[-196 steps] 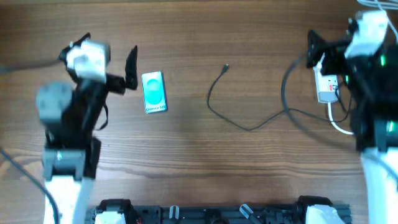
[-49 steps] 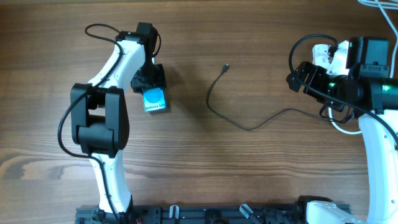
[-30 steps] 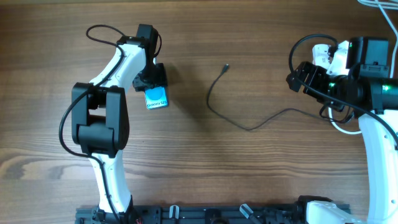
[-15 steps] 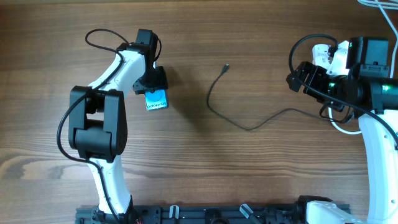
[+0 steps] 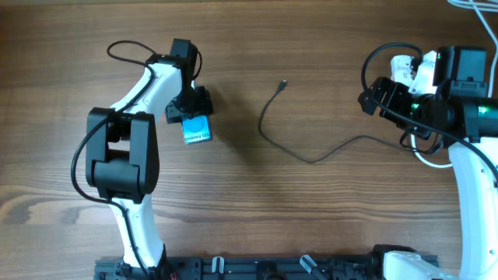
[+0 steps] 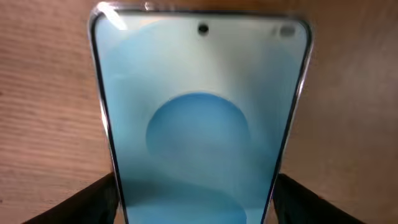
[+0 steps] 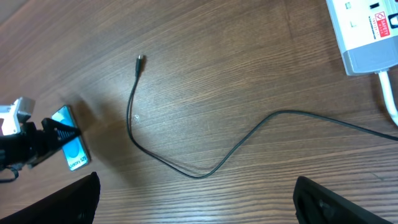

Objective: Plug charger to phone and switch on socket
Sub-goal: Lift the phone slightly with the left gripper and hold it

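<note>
The phone (image 5: 198, 130), with its cyan screen up, lies on the wooden table at the left. My left gripper (image 5: 191, 106) is at the phone's far end. In the left wrist view the phone (image 6: 199, 93) fills the frame and the left gripper's (image 6: 196, 190) fingers press on its two long edges. The charger's black cable (image 5: 311, 160) snakes across the middle of the table, and its connector tip (image 5: 282, 83) lies free. My right gripper (image 5: 372, 98) hovers wide open and empty (image 7: 196, 183) above the cable (image 7: 199, 176). The socket (image 7: 364, 28) shows at the top right of the right wrist view. In the overhead view the right arm hides part of it.
The socket's white lead (image 7: 390, 102) runs off its grey end, and it also shows in the overhead view (image 5: 424, 160) by the right arm. A black robot cable loops near the left arm (image 5: 124, 48). The rest is bare wooden tabletop (image 5: 257, 210).
The left gripper and the phone have shifted slightly toward the front and right, and the phone has turned a little. The right arm has moved down, and the charger cable has not moved.
</note>
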